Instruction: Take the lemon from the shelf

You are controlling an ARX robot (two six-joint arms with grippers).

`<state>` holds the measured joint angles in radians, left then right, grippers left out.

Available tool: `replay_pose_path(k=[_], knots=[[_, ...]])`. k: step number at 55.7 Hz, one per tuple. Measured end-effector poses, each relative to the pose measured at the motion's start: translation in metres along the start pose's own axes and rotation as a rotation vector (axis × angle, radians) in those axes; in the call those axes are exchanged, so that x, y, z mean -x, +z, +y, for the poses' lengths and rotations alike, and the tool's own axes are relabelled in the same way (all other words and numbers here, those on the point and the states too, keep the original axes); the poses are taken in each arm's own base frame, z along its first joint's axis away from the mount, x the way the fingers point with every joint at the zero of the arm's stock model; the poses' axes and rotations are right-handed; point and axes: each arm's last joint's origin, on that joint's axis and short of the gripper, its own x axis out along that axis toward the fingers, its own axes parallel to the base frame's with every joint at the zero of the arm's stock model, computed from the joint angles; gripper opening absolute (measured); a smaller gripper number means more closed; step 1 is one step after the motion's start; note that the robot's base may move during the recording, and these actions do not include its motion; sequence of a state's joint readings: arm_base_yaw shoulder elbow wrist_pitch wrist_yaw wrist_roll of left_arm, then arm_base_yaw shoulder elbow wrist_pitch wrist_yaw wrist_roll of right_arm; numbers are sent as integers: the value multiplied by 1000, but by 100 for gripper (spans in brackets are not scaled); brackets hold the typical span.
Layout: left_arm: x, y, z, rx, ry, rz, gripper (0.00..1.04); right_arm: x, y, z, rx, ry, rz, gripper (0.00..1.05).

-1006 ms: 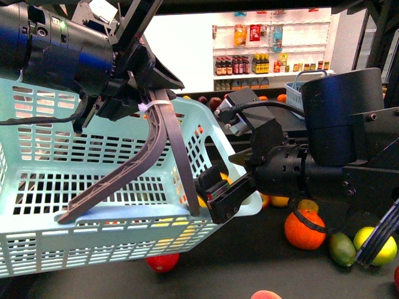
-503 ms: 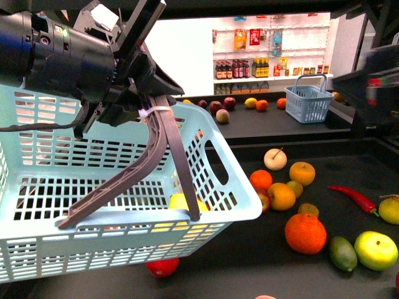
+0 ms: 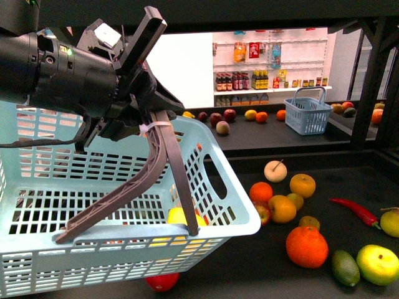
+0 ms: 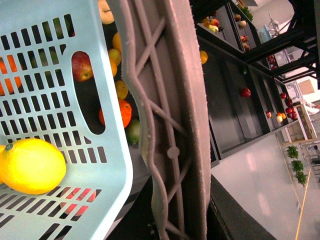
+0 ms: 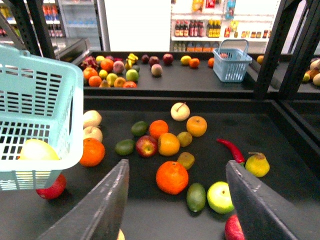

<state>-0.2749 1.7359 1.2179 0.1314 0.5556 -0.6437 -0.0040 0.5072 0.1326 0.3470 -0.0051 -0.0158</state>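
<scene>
The pale-yellow lemon lies inside the light blue basket. It also shows in the left wrist view and over the basket's front rim in the right wrist view. My left gripper is shut on the basket's grey-brown handle and holds the basket above the black shelf deck. The handle runs down the middle of the left wrist view. My right gripper is open and empty above the deck, to the right of the basket. The right arm is out of the front view.
Loose fruit lies on the deck: a large orange, a green lime, a yellow-green fruit, a red chili. A small blue basket stands on the rear deck. White wall shelves of bottles are behind.
The right arm was at the basket's rim a second ago; it has drawn back out of the front view. The lemon now lies in the basket. The basket has barely moved.
</scene>
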Motion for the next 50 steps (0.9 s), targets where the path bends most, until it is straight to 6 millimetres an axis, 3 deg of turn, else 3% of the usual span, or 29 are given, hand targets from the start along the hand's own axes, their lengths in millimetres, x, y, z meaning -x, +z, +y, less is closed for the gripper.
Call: replay_pose_path(k=[6, 17, 50], knots=[[0, 0, 0, 0, -1, 1, 14, 8, -5, 0, -1, -2, -24, 34], [0, 0, 0, 0, 0, 1, 14, 14, -12, 0, -1, -2, -24, 2], [0, 0, 0, 0, 0, 1, 14, 25, -25, 0, -3, -3, -42, 3]])
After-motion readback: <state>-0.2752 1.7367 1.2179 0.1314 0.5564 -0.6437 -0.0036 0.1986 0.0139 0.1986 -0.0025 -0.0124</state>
